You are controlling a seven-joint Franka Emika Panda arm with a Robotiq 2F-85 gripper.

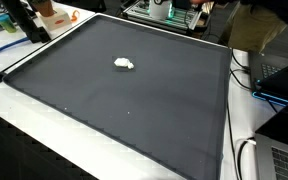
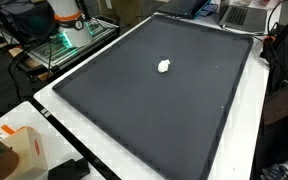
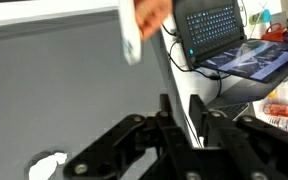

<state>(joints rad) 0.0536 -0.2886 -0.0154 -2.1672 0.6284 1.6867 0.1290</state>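
Observation:
A small white crumpled lump (image 1: 124,64) (image 2: 164,67) lies alone on a large dark mat (image 1: 164,110) (image 2: 184,120). In the wrist view the lump (image 3: 47,167) shows at the lower left, off to the side of my gripper (image 3: 180,102) and well apart from it. The two black fingers (image 3: 165,115) stand upright with a narrow gap between them. Nothing is between them; only the mat's right edge and the white table show through the gap. The gripper does not appear in either exterior view.
A white table rim (image 2: 74,125) runs round the mat. An open laptop (image 3: 214,30) and cables sit past the mat's edge. A blurred orange and white shape (image 3: 139,25) hangs at the top of the wrist view. Clutter and equipment (image 1: 169,10) line the far side.

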